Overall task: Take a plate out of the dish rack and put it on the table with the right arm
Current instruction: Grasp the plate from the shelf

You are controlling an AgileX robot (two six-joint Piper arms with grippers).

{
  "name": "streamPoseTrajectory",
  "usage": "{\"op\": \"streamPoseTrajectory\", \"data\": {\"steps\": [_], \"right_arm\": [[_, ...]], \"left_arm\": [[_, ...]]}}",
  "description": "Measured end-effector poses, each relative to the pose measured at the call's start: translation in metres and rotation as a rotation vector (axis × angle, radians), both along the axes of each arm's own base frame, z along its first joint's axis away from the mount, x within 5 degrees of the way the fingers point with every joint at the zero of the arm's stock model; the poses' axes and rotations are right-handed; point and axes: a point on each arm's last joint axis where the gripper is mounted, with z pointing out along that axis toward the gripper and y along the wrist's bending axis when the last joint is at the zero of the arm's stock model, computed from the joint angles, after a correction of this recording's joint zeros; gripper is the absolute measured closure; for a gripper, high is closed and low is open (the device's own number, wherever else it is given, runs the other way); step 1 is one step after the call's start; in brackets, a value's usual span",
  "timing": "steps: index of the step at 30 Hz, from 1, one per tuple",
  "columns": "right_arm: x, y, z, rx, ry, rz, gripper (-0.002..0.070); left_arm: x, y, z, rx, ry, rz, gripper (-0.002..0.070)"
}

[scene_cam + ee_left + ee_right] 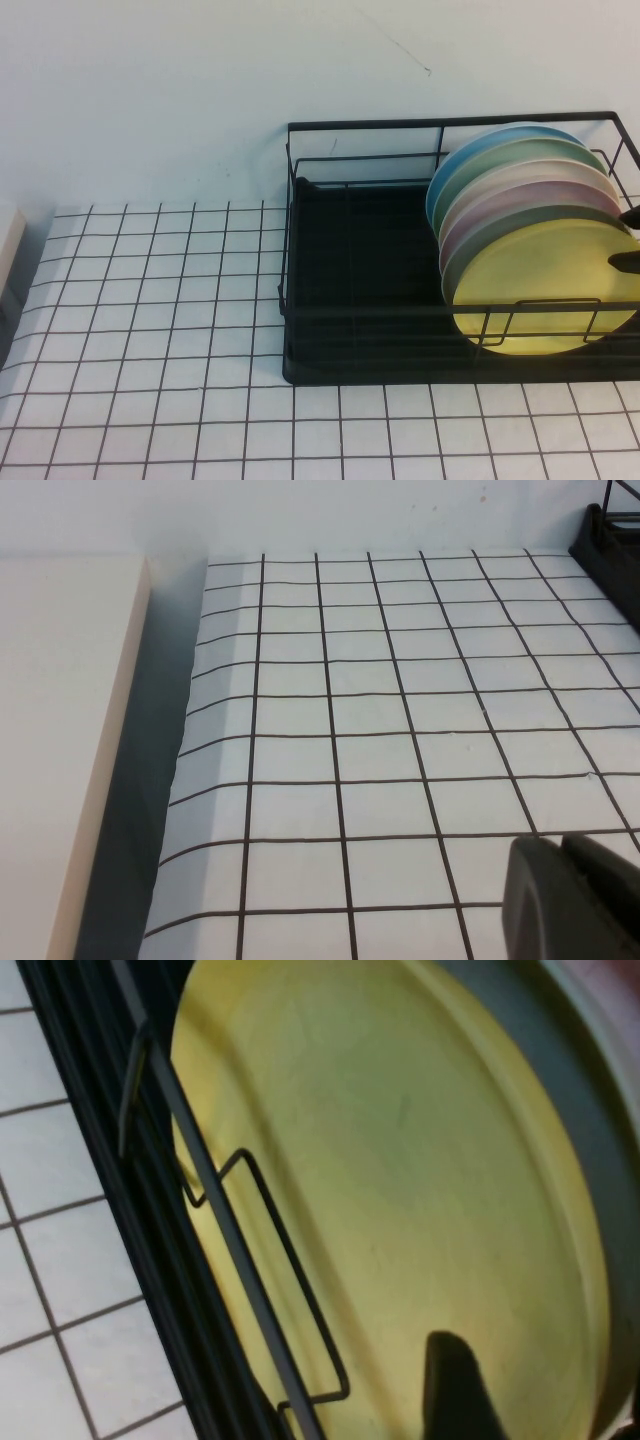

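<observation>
The pale-yellow plate (535, 290) stands on edge at the front of a row of plates in the black wire dish rack (360, 300), at its right end. It fills the right wrist view (400, 1160). My right gripper (628, 238) is open at the plate's right rim, with one finger in front of the plate's face and the other behind the rim. In the right wrist view the right gripper (540, 1400) straddles that rim. My left gripper (563, 850) is shut and empty, low over the gridded white table (380, 700).
Behind the yellow plate stand grey-green, pink, whitish, green and blue plates (500, 165). The rack's left half is bare black tray (350, 240). A front rack wire (230, 1240) crosses the yellow plate. A pale block (60, 730) borders the table's left edge.
</observation>
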Motion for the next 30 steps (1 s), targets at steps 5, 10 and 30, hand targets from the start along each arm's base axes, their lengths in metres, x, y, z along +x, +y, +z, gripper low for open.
{"op": "streamPoseTrajectory", "data": {"steps": [5, 10, 30], "right_arm": [[0.004, -0.001, -0.005, -0.02, -0.007, 0.007, 0.0418], [0.008, -0.002, -0.009, -0.017, -0.01, -0.013, 0.0538], [0.003, 0.005, 0.046, 0.151, -0.17, -0.079, 0.0638]], "left_arm": [[0.0, 0.0, 0.0, 0.0, 0.0, 0.0, 0.0678], [0.0, 0.0, 0.0, 0.0, 0.0, 0.0, 0.0678], [0.0, 0.0, 0.0, -0.004, 0.0, 0.001, 0.0678]]}}
